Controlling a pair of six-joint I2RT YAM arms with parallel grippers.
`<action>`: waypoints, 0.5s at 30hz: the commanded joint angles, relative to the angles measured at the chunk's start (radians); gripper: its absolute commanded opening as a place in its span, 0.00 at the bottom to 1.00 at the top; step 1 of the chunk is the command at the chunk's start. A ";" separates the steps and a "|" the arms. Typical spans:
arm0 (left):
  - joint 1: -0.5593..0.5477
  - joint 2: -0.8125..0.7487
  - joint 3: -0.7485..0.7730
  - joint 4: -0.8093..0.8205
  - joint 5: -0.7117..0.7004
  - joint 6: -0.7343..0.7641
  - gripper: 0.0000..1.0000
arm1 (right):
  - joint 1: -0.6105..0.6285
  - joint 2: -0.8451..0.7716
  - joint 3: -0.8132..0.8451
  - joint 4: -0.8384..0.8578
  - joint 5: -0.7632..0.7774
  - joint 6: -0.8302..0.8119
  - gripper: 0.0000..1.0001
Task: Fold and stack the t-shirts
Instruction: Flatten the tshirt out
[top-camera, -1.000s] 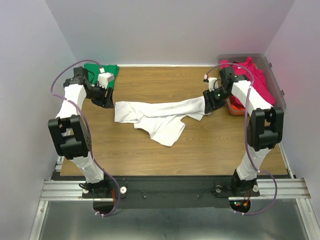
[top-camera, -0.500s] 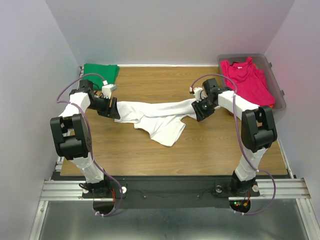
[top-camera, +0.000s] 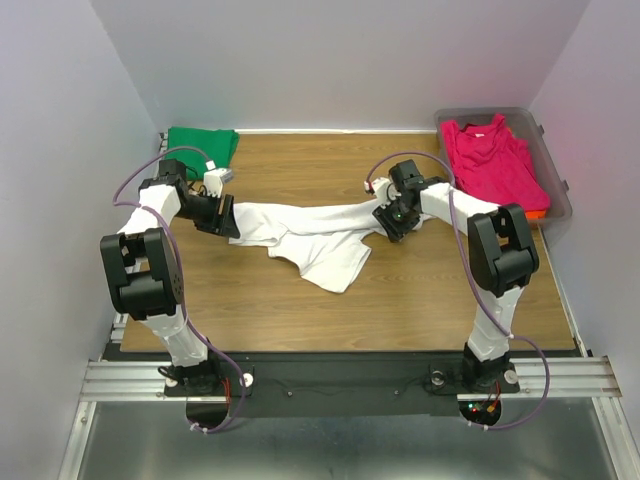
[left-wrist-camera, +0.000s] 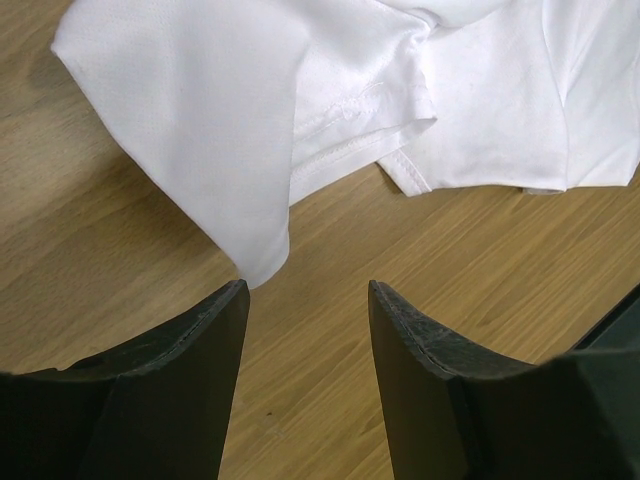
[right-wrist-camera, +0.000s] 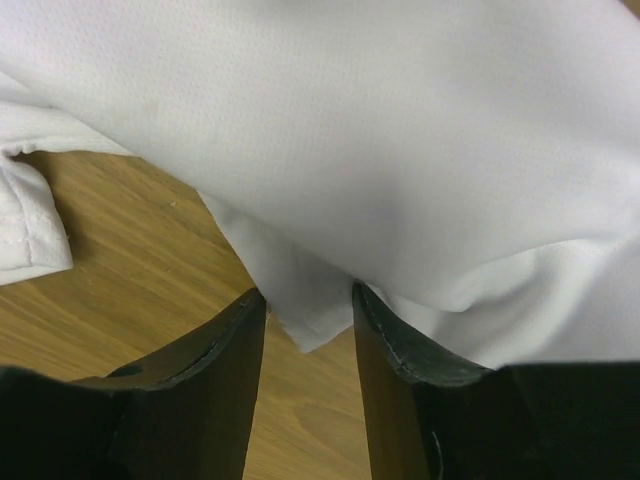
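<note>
The white t-shirt (top-camera: 320, 225) lies crumpled in a long band across the wooden table. My left gripper (top-camera: 228, 217) is raised at its left end. In the left wrist view this gripper (left-wrist-camera: 308, 295) is open over bare wood, and a corner of the white t-shirt (left-wrist-camera: 250, 120) ends just beyond its left fingertip. My right gripper (top-camera: 385, 220) is at the shirt's right end. In the right wrist view it (right-wrist-camera: 308, 300) is open, with a loose corner of the white t-shirt (right-wrist-camera: 400, 120) lying between its tips, not pinched.
A folded green t-shirt (top-camera: 203, 143) sits at the back left corner. The magenta-pink t-shirt (top-camera: 495, 160) fills the clear tub (top-camera: 560, 190) at the back right, with a sliver of orange cloth (top-camera: 540, 213) at its near edge. Walls enclose the table (top-camera: 400, 290) on three sides.
My right gripper moved left from beside the tub, and the shirt's right end stayed as it was. My left gripper came down from the green shirt to the white shirt's left end, then held still.
</note>
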 joint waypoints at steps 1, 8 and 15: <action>-0.001 -0.043 0.033 -0.032 -0.006 0.042 0.63 | 0.011 0.037 0.016 0.028 0.028 -0.031 0.45; -0.013 -0.112 0.009 -0.017 -0.139 0.238 0.60 | 0.011 0.029 -0.008 0.037 0.053 -0.040 0.04; -0.012 0.010 0.090 -0.066 -0.159 0.197 0.60 | 0.011 -0.001 0.019 0.026 0.053 -0.026 0.01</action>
